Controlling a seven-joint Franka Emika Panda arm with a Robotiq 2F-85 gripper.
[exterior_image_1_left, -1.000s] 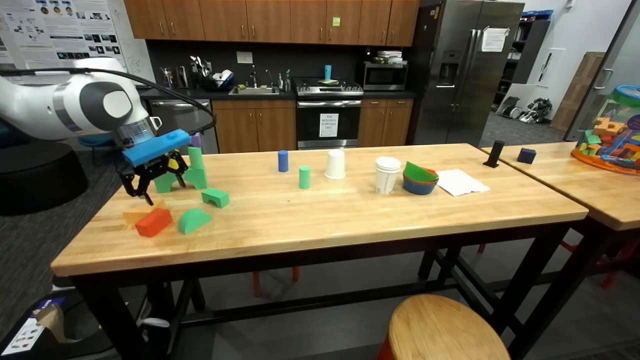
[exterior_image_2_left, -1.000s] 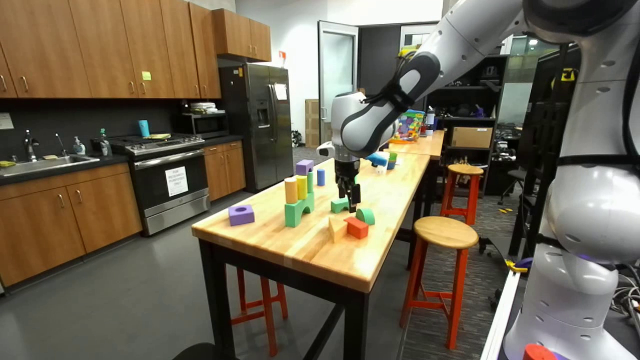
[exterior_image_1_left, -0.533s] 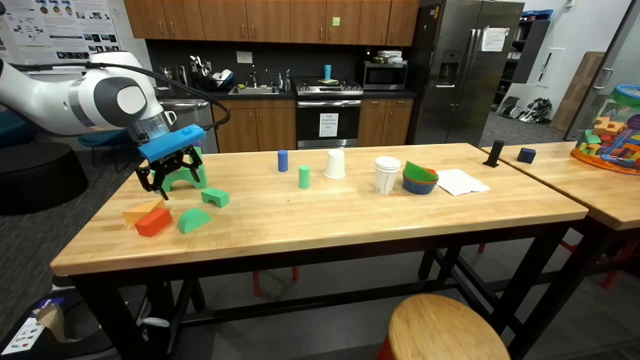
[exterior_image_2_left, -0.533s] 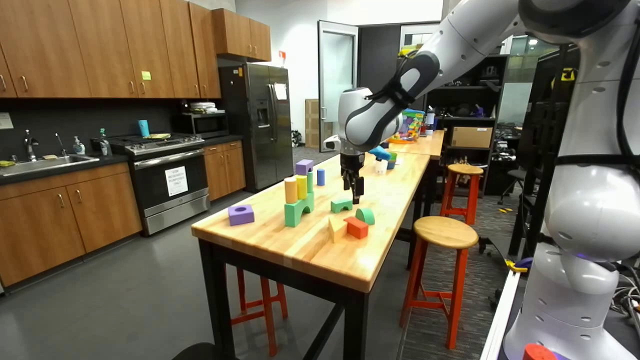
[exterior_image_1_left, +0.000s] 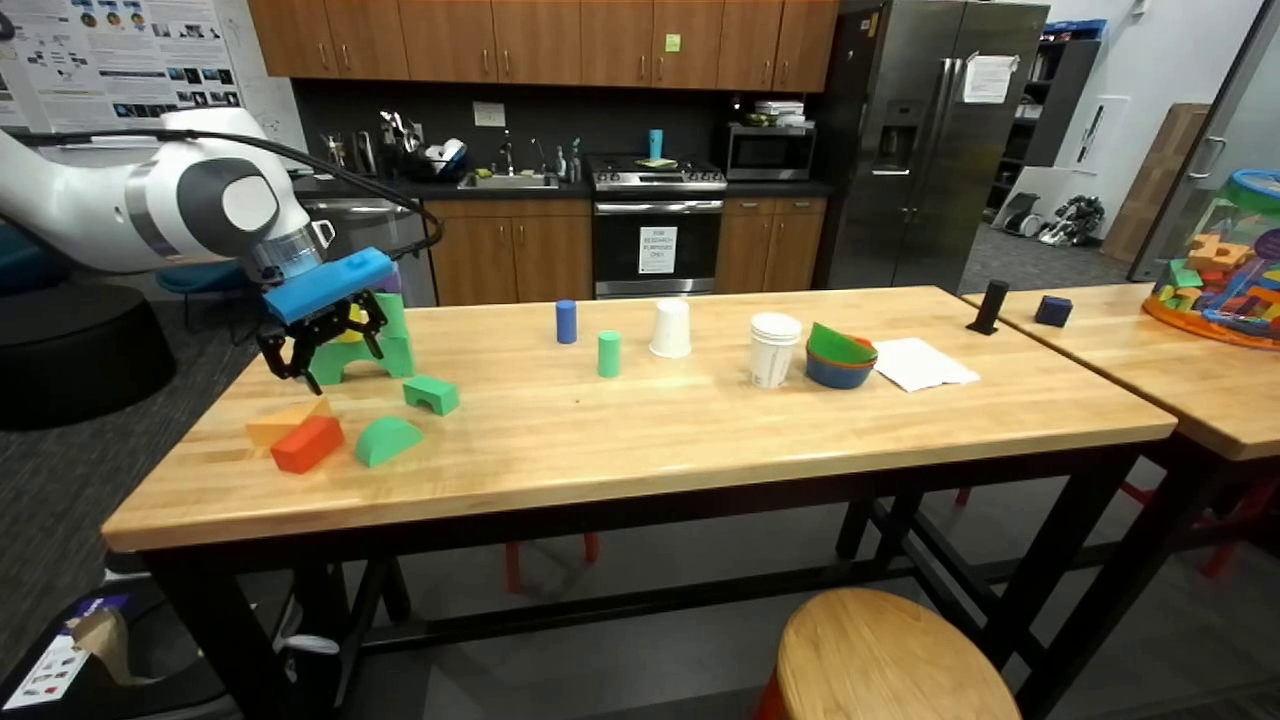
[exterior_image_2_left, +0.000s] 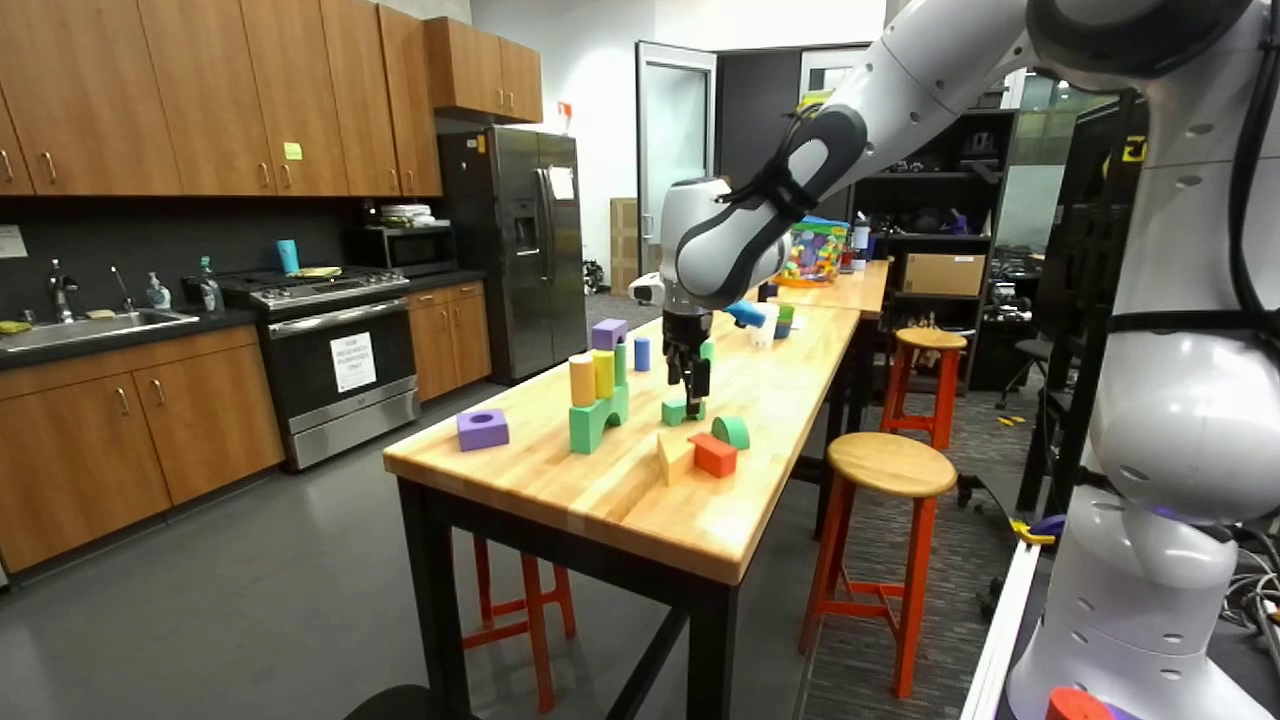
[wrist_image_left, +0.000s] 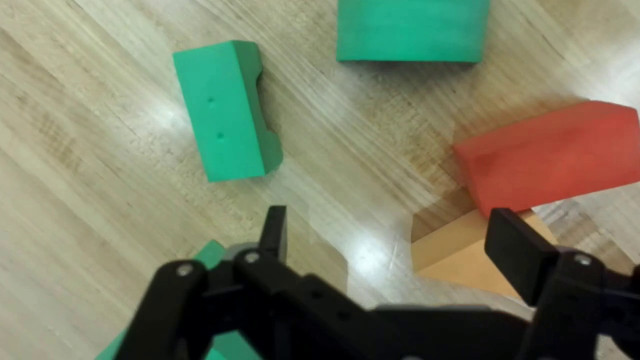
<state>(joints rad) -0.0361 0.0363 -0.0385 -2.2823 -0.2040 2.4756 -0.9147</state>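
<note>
Gaping empty, the gripper (wrist_image_left: 389, 232) hovers over the wooden table (exterior_image_1_left: 620, 440), colored blocks (exterior_image_1_left: 307, 446) on it, stove (exterior_image_1_left: 658, 217) beyond it

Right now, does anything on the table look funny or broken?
Two small things: in the wrist view, the little green bridge block has two dark spots on top, maybe dents. And, in an exterior view, a white cup stands upside down while the stacked cups near it stand upright. I see no spill.

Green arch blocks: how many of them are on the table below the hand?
2: a small arch at upper left of the wrist view, and a larger arch under the yellow block. Others could be hidden.
</note>
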